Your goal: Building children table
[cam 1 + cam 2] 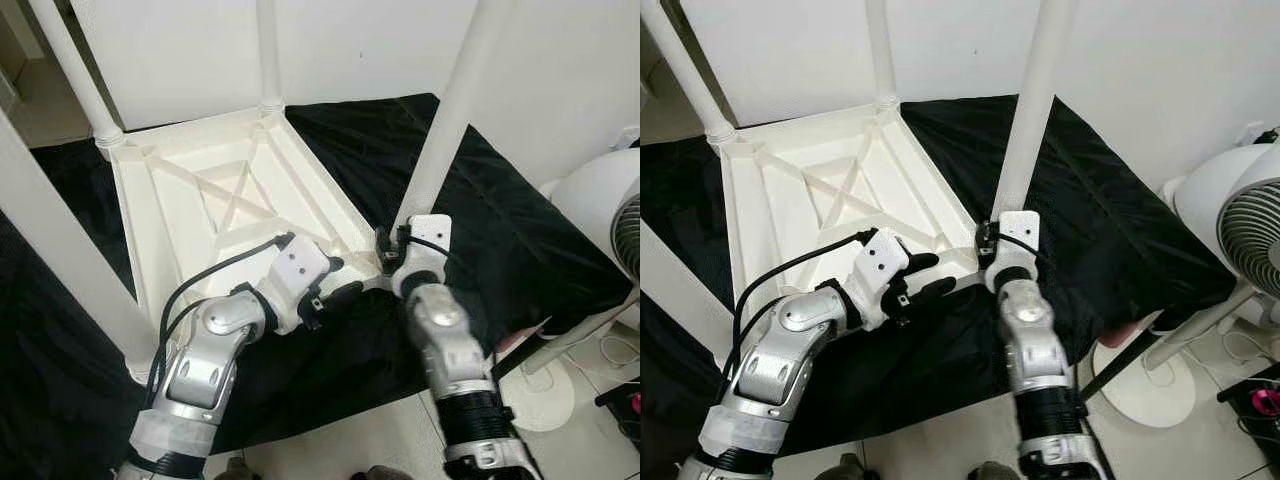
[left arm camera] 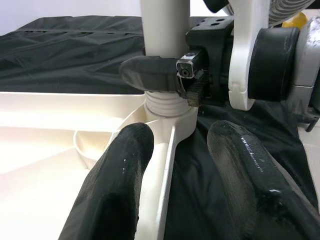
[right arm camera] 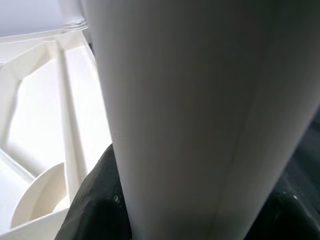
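Left arm: bent at the elbow, forearm angled forward and toward the right. Left pincer (image 1: 925,277): fingers (image 2: 117,190) spread apart, nothing between them, tips just beside the right pincer. Right arm: extended straight forward, wrist level. Right pincer (image 1: 392,255): fingers closed around the leg (image 1: 450,120) near its base, one finger (image 2: 152,74) wrapped across it.

White table top (image 1: 770,215) upside down on black cloth (image 1: 1110,220), ribbed underside up. Legs upright at far corners; near-right leg (image 1: 1032,100) stands in corner socket. Right gripper (image 1: 992,238) clamped around that leg's base. Left gripper (image 1: 925,277) at table's near edge, just beside same corner, fingers parted. White fan (image 1: 1250,225) at right, on floor.
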Tool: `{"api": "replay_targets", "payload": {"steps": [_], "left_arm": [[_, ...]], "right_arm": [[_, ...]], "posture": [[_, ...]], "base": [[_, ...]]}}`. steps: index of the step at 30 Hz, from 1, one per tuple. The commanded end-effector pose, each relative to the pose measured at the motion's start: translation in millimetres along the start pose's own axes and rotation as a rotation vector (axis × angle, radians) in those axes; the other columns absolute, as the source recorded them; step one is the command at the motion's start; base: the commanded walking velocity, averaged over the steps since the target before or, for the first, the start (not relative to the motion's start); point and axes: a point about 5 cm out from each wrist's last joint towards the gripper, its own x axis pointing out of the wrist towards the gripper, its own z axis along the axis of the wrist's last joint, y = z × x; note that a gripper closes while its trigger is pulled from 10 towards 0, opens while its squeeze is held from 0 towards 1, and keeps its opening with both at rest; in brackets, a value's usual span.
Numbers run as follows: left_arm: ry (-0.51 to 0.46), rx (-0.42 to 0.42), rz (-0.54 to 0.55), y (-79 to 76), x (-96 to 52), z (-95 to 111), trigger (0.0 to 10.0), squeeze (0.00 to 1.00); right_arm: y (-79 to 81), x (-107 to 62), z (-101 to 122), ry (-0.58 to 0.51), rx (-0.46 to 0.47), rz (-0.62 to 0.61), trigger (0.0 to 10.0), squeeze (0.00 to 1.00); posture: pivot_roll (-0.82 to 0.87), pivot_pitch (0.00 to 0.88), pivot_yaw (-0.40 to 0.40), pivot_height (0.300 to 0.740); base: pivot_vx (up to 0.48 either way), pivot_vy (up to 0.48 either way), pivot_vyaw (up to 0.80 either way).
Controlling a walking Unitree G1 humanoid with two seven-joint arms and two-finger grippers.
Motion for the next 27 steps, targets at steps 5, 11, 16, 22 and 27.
{"api": "replay_targets", "payload": {"steps": [5, 11, 16, 22, 27], "left_arm": [[0.007, -0.004, 0.102, 2.1, -1.9, -1, 10.0, 0.00], [0.005, -0.016, 0.116, 1.1, -1.0, -2, 10.0, 0.00], [0.003, -0.019, 0.117, -0.9, -1.4, -2, 10.0, 0.00], [0.007, -0.017, 0.117, -0.6, -3.1, -3, 10.0, 0.00], [0.009, -0.015, 0.117, 0.0, -3.7, -3, 10.0, 0.00]], "right_arm": [[-1.7, -4.1, -5, 0.038, 0.005, -0.011, 10.0, 0.00], [-7.5, -8.1, 6, -0.025, 0.022, 0.074, 10.0, 1.00], [-17.8, -10.2, 9, -0.042, 0.022, 0.128, 10.0, 1.00], [-33.1, -16.7, 6, -0.033, -0.002, 0.272, 10.0, 0.00], [-38.7, -22.5, 4, -0.036, -0.056, 0.401, 10.0, 0.00]], "posture": [[-0.07, 0.000, -0.004, 0.740], [-0.07, 0.000, -0.015, 0.740], [-0.07, 0.000, -0.018, 0.740], [-0.08, 0.000, -0.021, 0.740], [-0.08, 0.000, -0.020, 0.740]], "base": [[0.000, 0.000, 0.00], [0.000, 0.000, 0.00], [0.000, 0.000, 0.00], [0.000, 0.000, 0.00], [0.000, 0.000, 0.00]]}}
